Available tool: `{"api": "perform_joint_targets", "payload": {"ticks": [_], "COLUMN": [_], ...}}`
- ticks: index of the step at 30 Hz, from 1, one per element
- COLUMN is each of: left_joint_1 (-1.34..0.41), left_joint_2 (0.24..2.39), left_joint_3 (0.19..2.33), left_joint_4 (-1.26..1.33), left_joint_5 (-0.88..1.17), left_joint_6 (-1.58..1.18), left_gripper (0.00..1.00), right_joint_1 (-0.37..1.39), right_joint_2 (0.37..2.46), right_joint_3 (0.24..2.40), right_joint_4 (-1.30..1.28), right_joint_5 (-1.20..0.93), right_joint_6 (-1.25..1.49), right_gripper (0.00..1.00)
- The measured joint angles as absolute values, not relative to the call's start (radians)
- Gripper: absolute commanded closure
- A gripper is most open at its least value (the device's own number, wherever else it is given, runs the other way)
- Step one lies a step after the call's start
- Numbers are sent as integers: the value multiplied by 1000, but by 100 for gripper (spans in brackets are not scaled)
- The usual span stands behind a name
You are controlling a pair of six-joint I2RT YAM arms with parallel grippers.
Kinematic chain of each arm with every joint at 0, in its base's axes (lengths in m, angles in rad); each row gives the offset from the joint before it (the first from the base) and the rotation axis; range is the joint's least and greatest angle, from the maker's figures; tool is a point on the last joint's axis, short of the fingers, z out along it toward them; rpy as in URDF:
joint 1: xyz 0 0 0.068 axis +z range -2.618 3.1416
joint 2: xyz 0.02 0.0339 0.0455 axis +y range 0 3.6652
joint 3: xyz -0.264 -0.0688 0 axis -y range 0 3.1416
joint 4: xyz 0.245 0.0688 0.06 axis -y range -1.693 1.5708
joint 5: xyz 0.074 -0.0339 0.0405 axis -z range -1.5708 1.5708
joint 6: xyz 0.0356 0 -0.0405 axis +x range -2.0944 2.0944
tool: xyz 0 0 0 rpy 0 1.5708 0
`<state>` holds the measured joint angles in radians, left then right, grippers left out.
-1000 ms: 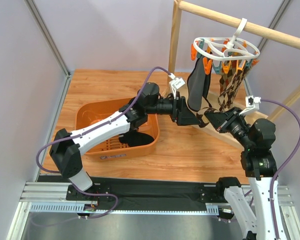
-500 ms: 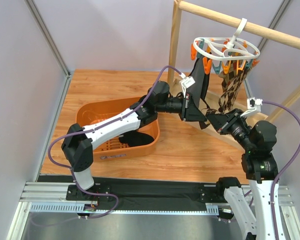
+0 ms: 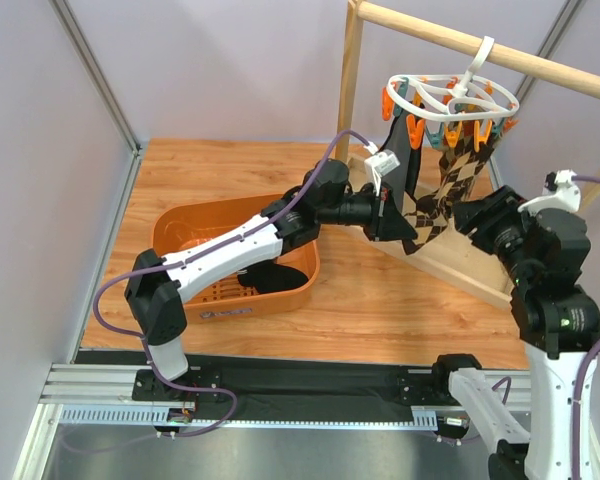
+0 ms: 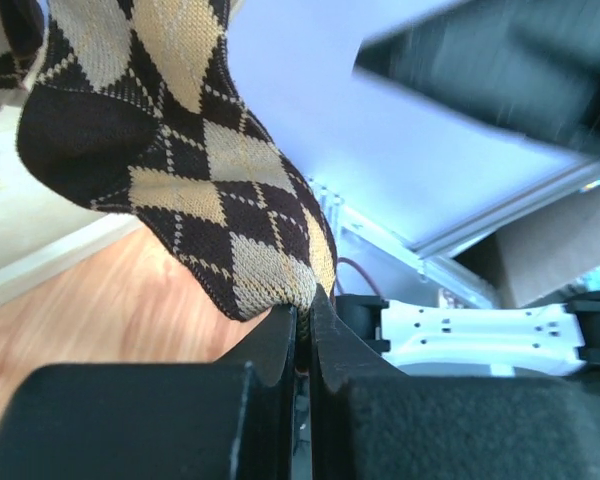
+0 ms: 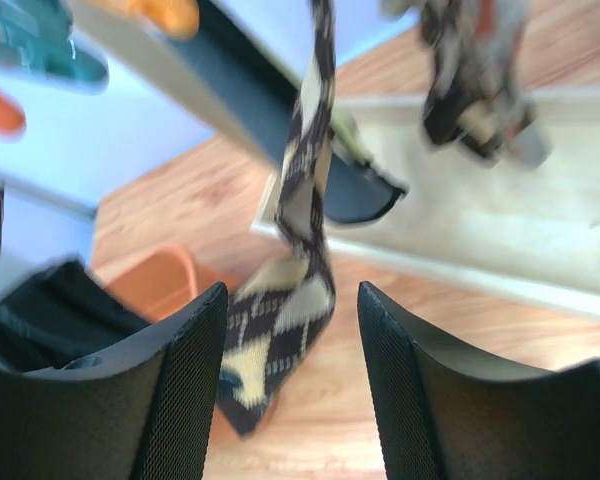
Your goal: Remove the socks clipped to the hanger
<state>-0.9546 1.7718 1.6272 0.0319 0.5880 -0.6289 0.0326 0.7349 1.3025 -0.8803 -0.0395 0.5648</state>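
A white ring hanger [image 3: 450, 100] with orange and teal clips hangs from the wooden rail. A black sock [image 3: 400, 160] and brown-and-tan argyle socks [image 3: 442, 190] are clipped to it. My left gripper [image 3: 398, 222] is shut on the lower tip of one argyle sock [image 4: 180, 170], the fabric pinched between the jaws of the left gripper [image 4: 305, 312]. My right gripper [image 3: 463, 213] stands open to the right of that sock, holding nothing. In the right wrist view the right gripper [image 5: 292, 375] is apart from the argyle sock [image 5: 280, 320], which hangs beyond its fingers.
An orange basket [image 3: 180, 235] sits at the left with dark socks [image 3: 280, 275] in it. The wooden frame's post [image 3: 351, 80] and base board [image 3: 470, 268] stand under the hanger. Grey walls close in both sides.
My left gripper reached right and shut on the argyle sock's tip. My right gripper let go, opened and pulled back to the right.
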Motion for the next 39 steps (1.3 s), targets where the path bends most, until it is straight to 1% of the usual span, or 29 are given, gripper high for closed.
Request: {"api": "perform_joint_targets", "payload": {"ticks": [5,9,12,14,23,31,39], "left_joint_1": [-976,-980,-978,-979,-979,-979,-979], "left_joint_2": [1771,1771,1768,1761,1739,1738,1734], "left_joint_3": [1636,1636,1636,1633,1624,1617,1617], "left_joint_4": [-24,-44,-62,-74,-79,-78,-75], "left_joint_5": [543,526,516,513,514,517,519], "left_joint_6": [-574,-552,-538,-530,-524,-526,-530], "left_gripper": [100,100,100,100,100,100,100], "right_joint_1": [32,30,23,18,-36,-74,-78], "right_joint_2": [873,975,1085,1128,1182,1189,1199], "right_joint_3": [1465,1542,1657,1689,1739,1736,1711], "right_joint_4": [-901,-885,-884,-875,-837,-765,-696], "right_joint_5": [98,130,122,117,72,32,-35], "right_joint_6": [501,421,375,357,281,244,238], "right_gripper": [40,47,49,50,49,44,45]}}
